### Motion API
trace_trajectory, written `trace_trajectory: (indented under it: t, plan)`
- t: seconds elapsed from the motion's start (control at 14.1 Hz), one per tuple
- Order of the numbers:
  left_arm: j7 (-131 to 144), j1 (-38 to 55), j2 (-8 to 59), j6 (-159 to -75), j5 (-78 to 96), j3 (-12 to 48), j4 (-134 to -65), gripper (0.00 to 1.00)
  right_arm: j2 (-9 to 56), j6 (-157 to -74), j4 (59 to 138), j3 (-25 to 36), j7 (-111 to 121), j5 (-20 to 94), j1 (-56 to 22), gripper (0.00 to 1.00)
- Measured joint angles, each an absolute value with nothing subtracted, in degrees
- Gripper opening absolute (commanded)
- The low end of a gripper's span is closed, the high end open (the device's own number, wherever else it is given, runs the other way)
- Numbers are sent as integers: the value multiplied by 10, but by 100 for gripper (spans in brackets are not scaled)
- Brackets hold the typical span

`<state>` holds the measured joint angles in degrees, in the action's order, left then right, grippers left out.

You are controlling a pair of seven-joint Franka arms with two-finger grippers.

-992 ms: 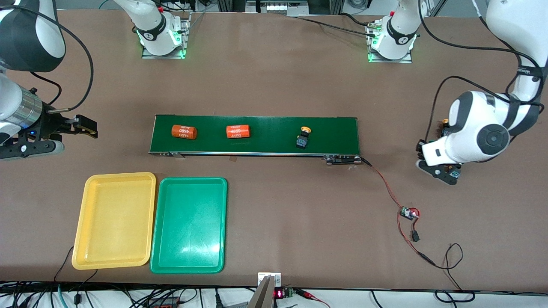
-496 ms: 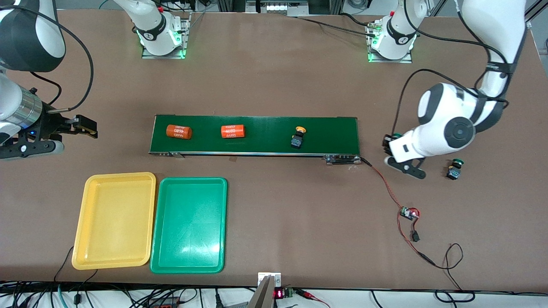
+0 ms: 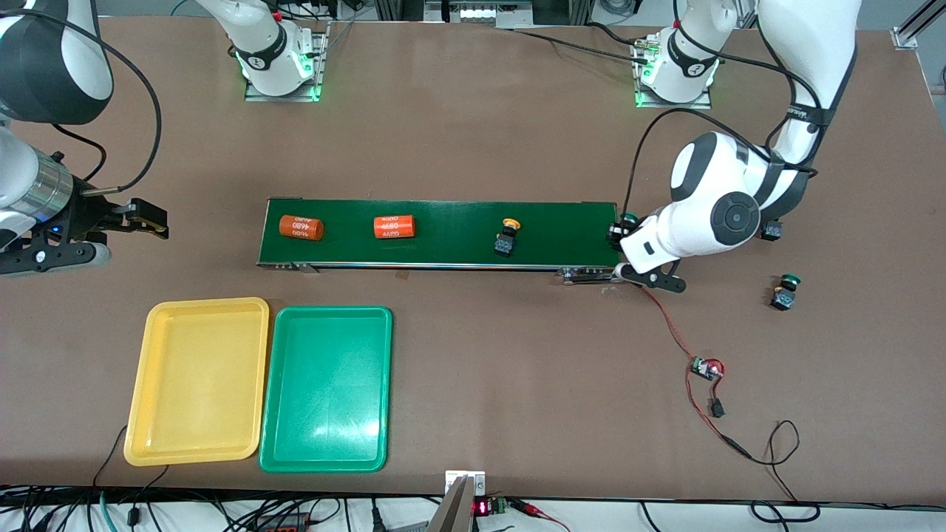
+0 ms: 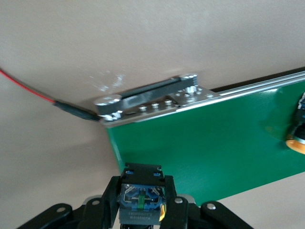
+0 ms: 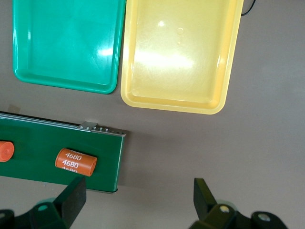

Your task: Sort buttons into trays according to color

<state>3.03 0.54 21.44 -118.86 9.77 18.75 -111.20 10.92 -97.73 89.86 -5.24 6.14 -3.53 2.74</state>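
Note:
My left gripper is shut on a black-bodied button with a green cap, over the conveyor belt's end toward the left arm. A yellow-capped button rides on the belt. Another green button stands on the table toward the left arm's end, and a small dark body peeks out beside the left arm's elbow. The yellow tray and green tray lie side by side, nearer the camera than the belt, both holding nothing. My right gripper waits open off the belt's other end.
The dark-green conveyor belt carries two orange lettered cylinders. A metal bracket sits at the belt's corner under the left gripper. A red wire runs from it to a small circuit board.
My left arm has swung from the table at its own end over to the belt's end, carrying the green button. The cylinders and yellow button have drifted along the belt toward the right arm.

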Motion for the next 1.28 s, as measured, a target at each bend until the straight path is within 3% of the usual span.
trace_trajectory:
  t: [1.28]
  plan:
    - [109, 45, 244, -1242, 103, 186, -1112, 3, 112, -977, 899, -53, 61, -60, 15, 100]
